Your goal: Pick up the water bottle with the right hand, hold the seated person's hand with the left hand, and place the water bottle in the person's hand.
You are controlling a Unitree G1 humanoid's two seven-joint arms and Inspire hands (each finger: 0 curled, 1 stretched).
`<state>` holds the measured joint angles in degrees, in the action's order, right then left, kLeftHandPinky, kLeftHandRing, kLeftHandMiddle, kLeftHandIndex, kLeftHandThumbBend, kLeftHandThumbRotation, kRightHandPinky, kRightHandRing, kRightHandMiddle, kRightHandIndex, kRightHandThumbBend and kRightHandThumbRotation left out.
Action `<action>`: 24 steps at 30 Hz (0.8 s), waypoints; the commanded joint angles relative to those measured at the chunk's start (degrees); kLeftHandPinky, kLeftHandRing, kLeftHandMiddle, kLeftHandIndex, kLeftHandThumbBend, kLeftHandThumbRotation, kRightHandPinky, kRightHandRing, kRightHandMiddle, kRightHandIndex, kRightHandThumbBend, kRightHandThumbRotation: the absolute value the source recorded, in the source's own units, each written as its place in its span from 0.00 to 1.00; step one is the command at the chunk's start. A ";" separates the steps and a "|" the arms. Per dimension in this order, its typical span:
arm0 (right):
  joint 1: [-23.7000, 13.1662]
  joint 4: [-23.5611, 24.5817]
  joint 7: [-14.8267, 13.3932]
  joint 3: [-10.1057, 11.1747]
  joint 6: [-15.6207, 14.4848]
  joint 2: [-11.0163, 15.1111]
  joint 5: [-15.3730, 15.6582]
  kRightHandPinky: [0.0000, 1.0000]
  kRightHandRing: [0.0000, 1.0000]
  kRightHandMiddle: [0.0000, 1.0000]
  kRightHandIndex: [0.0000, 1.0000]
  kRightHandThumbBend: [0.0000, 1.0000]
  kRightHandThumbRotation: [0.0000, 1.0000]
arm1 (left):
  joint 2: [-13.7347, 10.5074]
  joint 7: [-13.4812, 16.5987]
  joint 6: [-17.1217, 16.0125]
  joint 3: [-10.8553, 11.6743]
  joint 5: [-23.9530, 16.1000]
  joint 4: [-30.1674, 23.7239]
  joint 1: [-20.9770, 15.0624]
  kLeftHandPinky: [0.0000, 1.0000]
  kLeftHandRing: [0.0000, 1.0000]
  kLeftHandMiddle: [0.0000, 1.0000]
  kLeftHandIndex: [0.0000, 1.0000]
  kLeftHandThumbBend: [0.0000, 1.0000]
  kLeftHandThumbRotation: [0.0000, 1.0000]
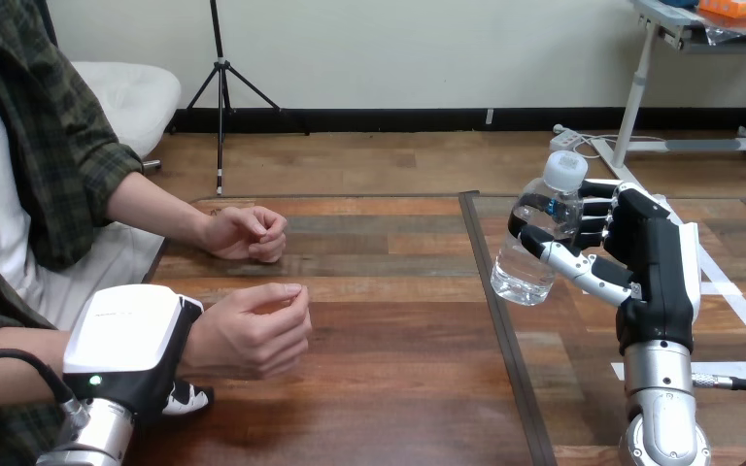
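Note:
My right hand [653, 257] is shut on the clear water bottle [536, 243] with a white cap, at the right of the table. Its thumb crosses the bottle's front and its fingers [594, 209] wrap behind. The bottle leans, cap up and to the right. My left hand [126, 340] lies over the person's wrist at the lower left, and its fingertips [190, 396] curl out beneath that wrist. The person's near hand [257, 330] is loosely curled, palm down, just past my left hand. The person's other hand [248, 233] rests farther back on the table.
A dark seam [498, 301] runs front to back through the wooden table [389, 320] between the person's hands and the bottle. White tape lines [733, 296] mark the right part. The table's far edge [350, 198] lies behind both of the person's hands.

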<state>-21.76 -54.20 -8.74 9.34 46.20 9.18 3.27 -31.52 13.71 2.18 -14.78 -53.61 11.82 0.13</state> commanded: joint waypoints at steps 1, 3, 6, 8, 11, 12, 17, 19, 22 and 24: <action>-3.65 3.17 0.58 0.14 2.95 0.48 -0.88 0.40 0.45 0.50 0.54 0.73 0.00 | -0.31 0.63 -0.77 -0.58 -0.13 -1.40 -1.10 0.31 0.35 0.40 0.43 0.80 0.00; -3.63 3.20 0.26 0.04 2.92 0.60 -0.49 0.40 0.45 0.50 0.54 0.73 0.00 | -0.27 0.62 -0.64 -0.60 -0.23 -1.54 -1.09 0.31 0.35 0.40 0.43 0.80 0.00; -3.79 2.85 2.04 0.32 3.36 0.33 -2.10 0.40 0.45 0.50 0.54 0.72 0.00 | -0.32 0.94 -1.02 -0.61 -0.17 -1.47 -1.16 0.31 0.35 0.40 0.42 0.80 0.00; -3.74 3.00 1.09 0.17 3.14 0.47 -1.22 0.40 0.45 0.50 0.53 0.73 0.00 | -0.25 0.70 -0.86 -0.55 -0.09 -1.67 -1.11 0.31 0.35 0.40 0.42 0.80 0.00; -3.80 2.79 1.21 0.16 3.37 0.54 -1.16 0.40 0.45 0.50 0.53 0.73 0.00 | -0.13 0.96 -1.03 -0.48 0.09 -1.64 -1.13 0.31 0.35 0.40 0.43 0.80 0.00; -3.82 2.70 1.37 0.17 3.47 0.55 -1.25 0.40 0.45 0.50 0.53 0.73 0.00 | -0.11 1.07 -1.11 -0.47 0.14 -1.61 -1.14 0.31 0.35 0.40 0.43 0.80 0.00; -3.88 2.66 0.62 0.03 3.32 0.64 -0.47 0.40 0.45 0.50 0.53 0.73 0.00 | -0.10 1.03 -1.14 -0.46 0.15 -1.66 -1.28 0.31 0.35 0.40 0.43 0.80 0.00; -3.83 2.86 0.64 0.04 3.17 0.56 -0.47 0.40 0.45 0.50 0.53 0.73 0.00 | -0.04 0.88 -1.11 -0.40 0.28 -1.81 -1.25 0.32 0.36 0.40 0.43 0.80 0.00; -3.69 3.34 0.54 0.05 2.79 0.42 -0.44 0.40 0.45 0.50 0.53 0.73 0.00 | -0.02 0.82 -1.03 -0.40 0.23 -1.97 -1.24 0.32 0.36 0.41 0.44 0.80 0.00; -3.64 3.52 0.51 0.04 2.58 0.36 -0.44 0.40 0.45 0.50 0.53 0.72 0.00 | -0.02 0.84 -1.04 -0.43 0.17 -2.01 -1.24 0.32 0.36 0.41 0.44 0.80 0.00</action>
<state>-21.77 -54.20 -7.62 9.35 47.11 9.18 2.96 -31.51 13.88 2.01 -14.78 -53.58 11.79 0.13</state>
